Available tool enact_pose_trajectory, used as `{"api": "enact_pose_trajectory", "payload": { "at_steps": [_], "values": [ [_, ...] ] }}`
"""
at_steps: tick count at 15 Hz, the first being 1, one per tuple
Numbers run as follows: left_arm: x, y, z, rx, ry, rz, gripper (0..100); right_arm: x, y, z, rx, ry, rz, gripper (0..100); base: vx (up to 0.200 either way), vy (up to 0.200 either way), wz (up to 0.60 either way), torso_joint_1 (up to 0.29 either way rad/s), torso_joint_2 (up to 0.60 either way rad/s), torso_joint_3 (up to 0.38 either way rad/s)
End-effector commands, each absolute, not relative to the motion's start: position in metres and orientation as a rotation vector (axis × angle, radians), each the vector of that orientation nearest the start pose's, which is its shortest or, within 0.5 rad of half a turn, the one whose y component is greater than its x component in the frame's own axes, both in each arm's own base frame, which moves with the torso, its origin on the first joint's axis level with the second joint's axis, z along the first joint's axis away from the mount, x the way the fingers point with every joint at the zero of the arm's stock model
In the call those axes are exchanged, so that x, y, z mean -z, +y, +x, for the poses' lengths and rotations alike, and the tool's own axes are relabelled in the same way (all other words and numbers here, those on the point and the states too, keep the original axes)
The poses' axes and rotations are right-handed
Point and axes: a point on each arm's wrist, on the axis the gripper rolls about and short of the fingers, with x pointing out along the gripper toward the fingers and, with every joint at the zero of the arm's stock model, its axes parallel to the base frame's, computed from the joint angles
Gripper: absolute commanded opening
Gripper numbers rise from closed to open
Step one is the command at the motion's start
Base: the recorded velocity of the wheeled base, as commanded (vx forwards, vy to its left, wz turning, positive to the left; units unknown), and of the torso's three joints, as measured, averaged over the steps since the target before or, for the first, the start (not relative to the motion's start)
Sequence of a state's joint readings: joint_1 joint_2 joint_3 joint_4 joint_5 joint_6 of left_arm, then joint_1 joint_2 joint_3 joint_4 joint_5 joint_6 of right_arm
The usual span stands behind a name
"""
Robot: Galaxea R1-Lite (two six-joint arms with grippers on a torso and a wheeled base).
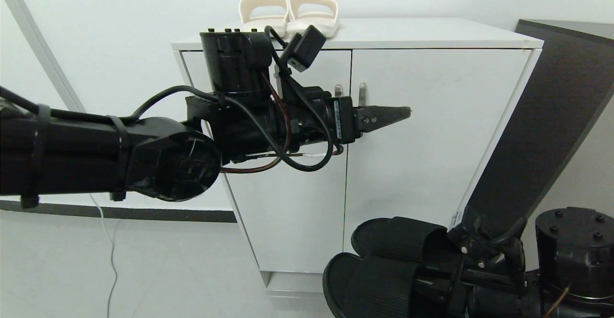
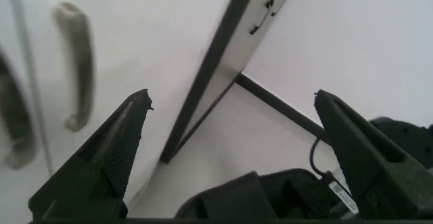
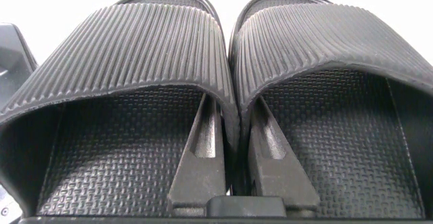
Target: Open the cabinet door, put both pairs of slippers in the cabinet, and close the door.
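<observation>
Two pale surfaces make up the room: a white wall (image 1: pixel 96 44) and a light floor (image 1: pixel 158 265), parted by a dark baseboard (image 1: pixel 144 213). Against the wall stands the white cabinet (image 1: pixel 431 35), with both its left door (image 1: pixel 288 203) and its right door (image 1: pixel 422 164) shut. A dark panel (image 1: pixel 542 131) leans along its right side.

On the cabinet top, toward the left, the cream slippers (image 1: pixel 288 13) sit side by side. The black slippers (image 1: pixel 383 255) hang low before the right door, off the floor, in the right gripper (image 1: pixel 472 251). The left gripper (image 1: pixel 405 112) is level with the two metal handles (image 1: pixel 362 92) at the seam, just in front of the right door. A thin white cable (image 1: pixel 112 260) trails over the floor.

From the head the left gripper is seen edge-on. Its wrist view gives the left gripper (image 2: pixel 232 97) spread wide and holding nothing, a handle (image 2: pixel 76 61) beside one finger. The right wrist view gives the grasp: the right gripper (image 3: pixel 233 149) has one finger inside each of the black slippers (image 3: pixel 155 55), pinching their inner walls together.
</observation>
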State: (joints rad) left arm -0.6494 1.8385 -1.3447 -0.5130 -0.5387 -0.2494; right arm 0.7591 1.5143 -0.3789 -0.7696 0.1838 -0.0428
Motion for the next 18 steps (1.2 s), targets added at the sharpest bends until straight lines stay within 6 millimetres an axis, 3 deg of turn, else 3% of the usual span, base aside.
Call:
{"api": "enact_pose_trajectory", "payload": {
  "at_steps": [1, 6, 12, 18],
  "values": [
    [-0.275, -0.229, 0.294, 1.164, 0.124, -0.226, 100, -0.136, 0.155, 0.157, -0.94, 0.346, -0.148, 0, 0.0, 0.0, 0.0, 0.0, 0.0, 0.0],
    [-0.274, -0.228, 0.304, 1.085, 0.107, -0.23, 100, -0.136, 0.156, 0.159, -0.943, 0.344, -0.15, 0, 0.0, 0.0, 0.0, 0.0, 0.0, 0.0],
    [-0.262, -0.244, 0.329, 1.001, 0.103, -0.234, 100, -0.136, 0.156, 0.159, -0.941, 0.346, -0.151, 0, 0.0, 0.0, 0.0, 0.0, 0.0, 0.0],
    [-0.259, -0.252, 0.34, 0.989, 0.119, -0.233, 100, -0.136, 0.156, 0.159, -0.941, 0.343, -0.15, 0, 0.0, 0.0, 0.0, 0.0, 0.0, 0.0]
  ]
}}
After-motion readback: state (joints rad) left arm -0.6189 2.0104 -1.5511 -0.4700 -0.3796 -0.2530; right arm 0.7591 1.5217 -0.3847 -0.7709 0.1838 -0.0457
